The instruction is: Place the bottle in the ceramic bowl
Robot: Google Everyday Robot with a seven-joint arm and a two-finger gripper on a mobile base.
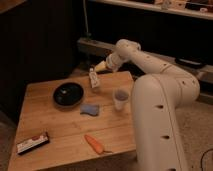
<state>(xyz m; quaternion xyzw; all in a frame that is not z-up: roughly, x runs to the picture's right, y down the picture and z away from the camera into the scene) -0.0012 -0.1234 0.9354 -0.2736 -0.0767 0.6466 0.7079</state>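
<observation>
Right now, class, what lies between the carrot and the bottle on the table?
A blue sponge lies between carrot and bottle, shown in the camera view. The gripper is beside the bottle's top.

table: matt wood | ceramic bowl: glossy | tool above bottle: smooth

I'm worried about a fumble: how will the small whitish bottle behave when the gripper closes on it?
The bottle stands upright and slim, so a nudge near its top, where the open gripper sits, would likely tip it. It looks small, so probably light. Lying down, it might roll.
</observation>
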